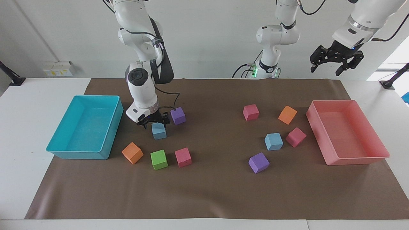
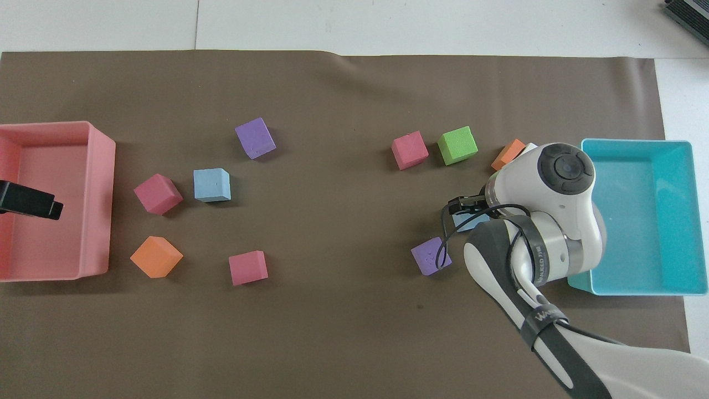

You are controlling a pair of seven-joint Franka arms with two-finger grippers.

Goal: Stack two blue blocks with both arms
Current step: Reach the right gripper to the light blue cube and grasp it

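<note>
The cyan tray [image 1: 84,127] anchors things: beside it, the right gripper [image 1: 153,122] hangs spread over one blue block [image 1: 158,131], the purple cube [image 1: 177,115] crowding close. A finger could nudge that neighbour. The other blue block [image 1: 273,141] sits well apart; the left gripper [image 1: 335,60] waits open, aloft.

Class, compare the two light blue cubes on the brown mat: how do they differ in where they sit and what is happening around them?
1. The blue cube near the cyan tray has the right gripper directly over it; the blue cube near the pink tray has no gripper over it.
2. The first is partly hidden by the arm in the overhead view; the second shows fully.
Both rest on the mat, alike in size and colour.
</note>
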